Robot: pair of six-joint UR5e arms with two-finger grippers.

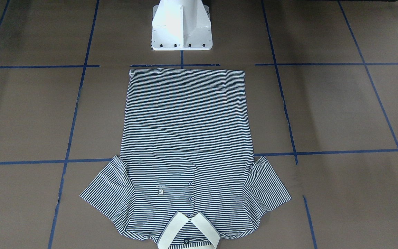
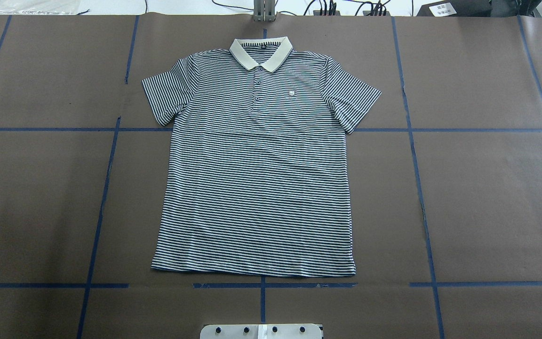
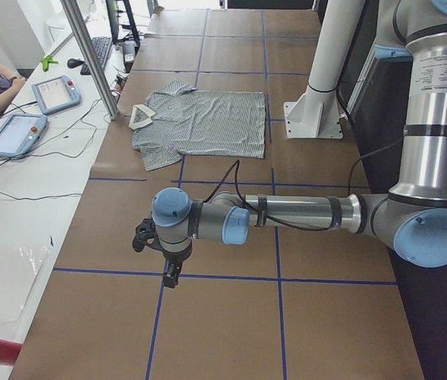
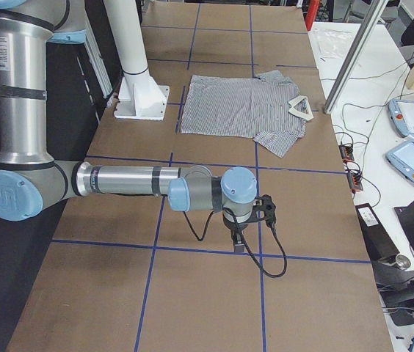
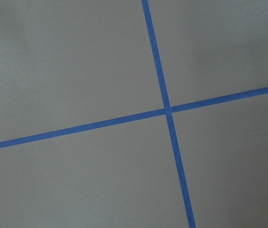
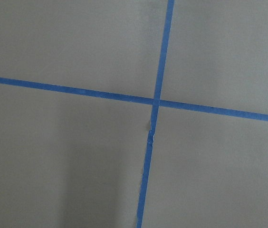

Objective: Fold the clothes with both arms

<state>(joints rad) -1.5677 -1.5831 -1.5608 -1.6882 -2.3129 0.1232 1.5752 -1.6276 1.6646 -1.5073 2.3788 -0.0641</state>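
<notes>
The polo shirt (image 2: 257,179) lies flat and face up in the middle of the table (image 2: 487,188), straight out from the white pedestal (image 1: 181,26); its hem (image 2: 252,272) is the near edge, just beyond a line of blue tape (image 2: 271,285) in front of the robot's base, and its collar (image 2: 261,54) is at the far edge of the table. The body is covered in thin navy-and-white stripes running across it and looks smooth, with only faint ripples; the collar is plain cream and spread open, with a small dark label showing inside the neck; the placket (image 2: 257,89) runs down from the collar with its buttons done up; a small pale logo (image 2: 291,94) sits on the chest just right of the placket. Both short sleeves are spread out to the sides, the left sleeve (image 2: 167,96) and the right sleeve (image 2: 353,101) each angled slightly toward the near side.

The left arm (image 3: 303,214) reaches out low over bare brown paper well to the left of the shirt, and the right arm (image 4: 126,181) does the same well to the right; the left gripper (image 3: 168,277) and right gripper (image 4: 238,242) each point down above a crossing of tape lines; how wide either one stands I cannot tell, and neither touches the shirt.
</notes>
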